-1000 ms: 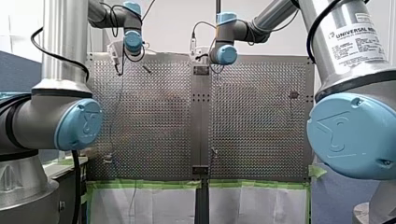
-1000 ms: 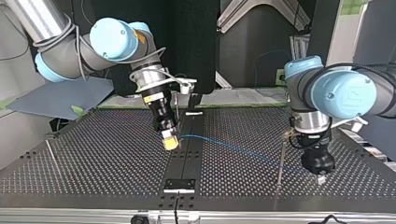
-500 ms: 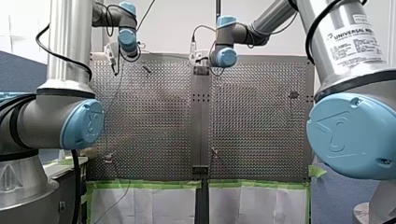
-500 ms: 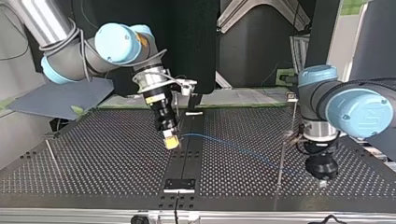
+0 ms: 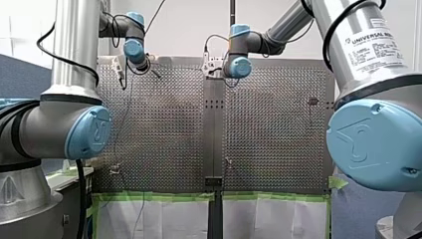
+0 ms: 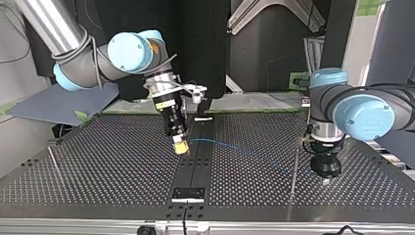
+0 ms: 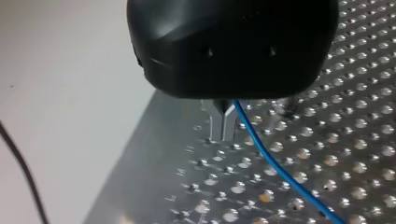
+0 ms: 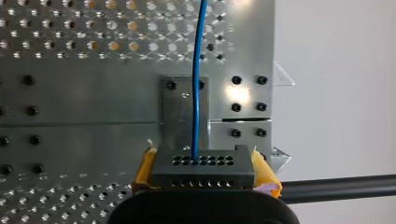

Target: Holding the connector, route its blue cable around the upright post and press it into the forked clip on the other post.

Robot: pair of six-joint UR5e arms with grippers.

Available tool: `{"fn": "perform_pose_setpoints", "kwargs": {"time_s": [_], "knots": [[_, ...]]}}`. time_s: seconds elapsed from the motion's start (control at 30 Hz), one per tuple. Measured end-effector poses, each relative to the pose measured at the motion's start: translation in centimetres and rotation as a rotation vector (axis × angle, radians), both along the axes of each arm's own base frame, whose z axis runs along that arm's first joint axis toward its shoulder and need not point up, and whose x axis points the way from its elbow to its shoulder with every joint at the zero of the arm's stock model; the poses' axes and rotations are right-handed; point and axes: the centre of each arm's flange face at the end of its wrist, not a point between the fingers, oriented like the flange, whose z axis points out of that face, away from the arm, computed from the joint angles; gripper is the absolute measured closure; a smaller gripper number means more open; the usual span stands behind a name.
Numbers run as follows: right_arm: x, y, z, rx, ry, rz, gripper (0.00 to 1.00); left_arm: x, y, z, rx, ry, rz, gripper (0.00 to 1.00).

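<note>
desk [image 6: 112,166]: perforated metal; we read it in the top view, from that view's left to its right.
thin rod [image 6: 55,165]: it leans near the desk's edge at the far left, well apart from everything else.
our right arm [image 6: 125,51]: it enters at the view's left and slants down toward the middle of the desk.
right pincer [image 6: 180,146]: it is tilted, with its tip low over the desk just beside the black rail [image 6: 193,166]. Its yellow pads [image 8: 145,169] are clamped on the connector [image 8: 203,169], one at each end.
connector: a dark grey block with two rows of holes, held in the right pincer and clear of the desk as far as we can tell.
blue cable [image 6: 244,152]: it leaves one hole in the connector's row farther from the pincer. It then crosses the rail and runs low over the desk, rightward as far as the upright post.
upright post [image 6: 294,171]: a thin rod standing right of the rail. The cable meets it about midway along its seen length, and we cannot tell on which side it passes.
left pincer [image 6: 326,181]: black, pointing down just beside the post, with its tip near the desk. Its metal fingers [image 7: 223,123] stand together. The cable comes out from under the black body right against them, and we cannot tell whether they pinch it.
our left arm [image 6: 362,110]: it enters at the view's right.
</note>
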Motion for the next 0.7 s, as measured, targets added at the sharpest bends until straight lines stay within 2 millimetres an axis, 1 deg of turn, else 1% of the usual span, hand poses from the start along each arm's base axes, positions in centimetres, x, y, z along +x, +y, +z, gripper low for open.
{"fn": "perform_pose_setpoints", "kwargs": {"time_s": [0.27, 0.53, 0.7], "knots": [[0.1, -0.3, -0.7, 0.007, 0.009, -0.006, 1.0, 1.5, 0.4, -2.3, -0.014, 0.038, -0.018, 1.0], [0.1, -0.3, -1.0, 0.01, 0.015, -0.012, 1.0, 1.9, 1.4, -2.8, -0.032, 0.042, -0.005, 1.0], [0.1, -0.4, -1.2, 0.013, 0.019, -0.019, 1.0, 2.0, 1.5, -3.0, -0.039, 0.04, -0.014, 1.0]]}}
